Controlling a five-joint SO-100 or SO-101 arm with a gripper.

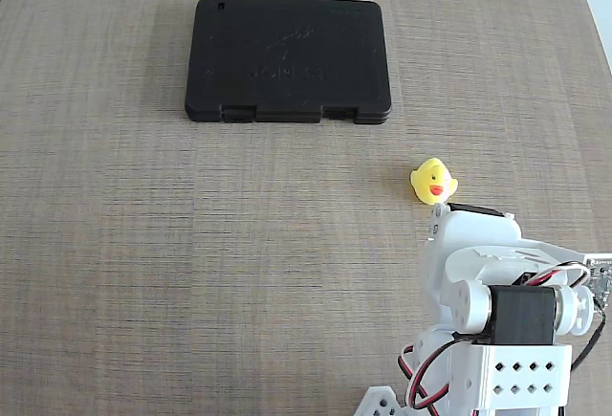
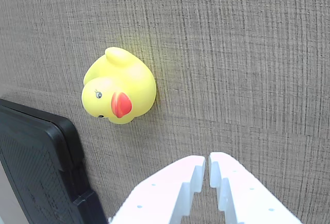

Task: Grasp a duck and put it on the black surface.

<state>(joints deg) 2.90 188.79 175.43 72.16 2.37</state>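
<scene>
The gripper point(image 2: 207, 163), nearly closed and empty, should open wide and shift left-forward in the wrist view, until the duck point(image 2: 119, 86) sits between its fingers.

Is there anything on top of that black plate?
Nothing: the black plate is bare in the fixed view. The duck sits apart on the table, near the shut gripper. Its underside is hidden.
</scene>
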